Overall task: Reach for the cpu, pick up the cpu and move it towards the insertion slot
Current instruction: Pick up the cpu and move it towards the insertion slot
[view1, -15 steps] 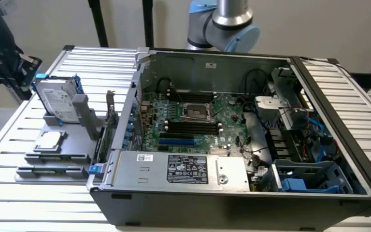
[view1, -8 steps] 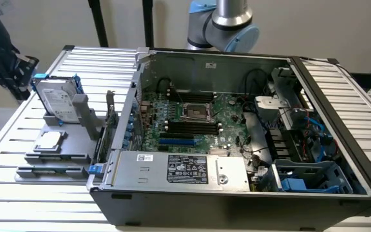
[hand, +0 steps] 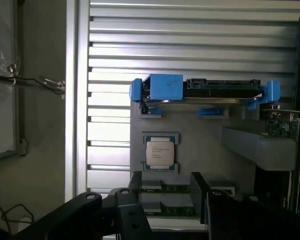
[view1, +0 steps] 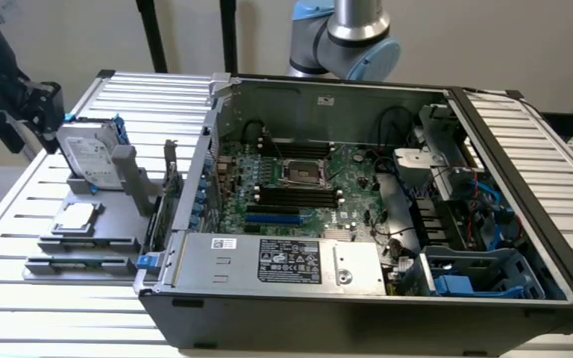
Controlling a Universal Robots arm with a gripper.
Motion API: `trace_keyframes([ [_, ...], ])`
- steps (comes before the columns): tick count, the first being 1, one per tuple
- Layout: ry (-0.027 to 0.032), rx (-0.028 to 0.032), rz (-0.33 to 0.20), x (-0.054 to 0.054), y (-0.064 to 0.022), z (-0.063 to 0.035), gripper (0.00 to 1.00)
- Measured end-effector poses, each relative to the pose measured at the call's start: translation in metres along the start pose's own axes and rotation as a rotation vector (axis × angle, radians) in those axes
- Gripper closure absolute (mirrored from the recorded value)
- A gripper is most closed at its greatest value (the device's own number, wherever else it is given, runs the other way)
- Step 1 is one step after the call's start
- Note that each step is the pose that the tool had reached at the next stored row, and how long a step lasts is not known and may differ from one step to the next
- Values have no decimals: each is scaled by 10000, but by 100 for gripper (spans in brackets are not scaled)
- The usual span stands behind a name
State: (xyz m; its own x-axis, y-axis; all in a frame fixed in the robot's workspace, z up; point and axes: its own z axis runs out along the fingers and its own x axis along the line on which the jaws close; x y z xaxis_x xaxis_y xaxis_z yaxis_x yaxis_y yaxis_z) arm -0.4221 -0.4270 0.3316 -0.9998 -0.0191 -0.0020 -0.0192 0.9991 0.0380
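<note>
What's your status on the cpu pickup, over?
Pincer open, empty, clear of the cpu. Cpu flat in its grey holder, outside the case; insertion slot inside it. Nothing in the way.

the cpu (view1: 75,216) lies on a grey stand (view1: 117,195) beside the open case (view1: 297,317).

Showing the cpu (view1: 75,216) (hand: 160,153), small, square and silvery-faced, lying flat and face up in a grey holder (view1: 86,242) at the exterior view's left, outside the computer case (view1: 366,313). Showing the insertion slot (view1: 304,173), metal-framed and dark-centred, sitting on the motherboard (view1: 357,168) inside, well apart.
</note>
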Motion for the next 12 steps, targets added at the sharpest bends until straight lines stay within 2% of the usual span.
trace_keyframes([
  [2,-4,-2,0,0,-1,19,47],
  [3,-2,0,0,0,-1,36,40],
  [12,-2,0,0,2,-7,199,40],
])
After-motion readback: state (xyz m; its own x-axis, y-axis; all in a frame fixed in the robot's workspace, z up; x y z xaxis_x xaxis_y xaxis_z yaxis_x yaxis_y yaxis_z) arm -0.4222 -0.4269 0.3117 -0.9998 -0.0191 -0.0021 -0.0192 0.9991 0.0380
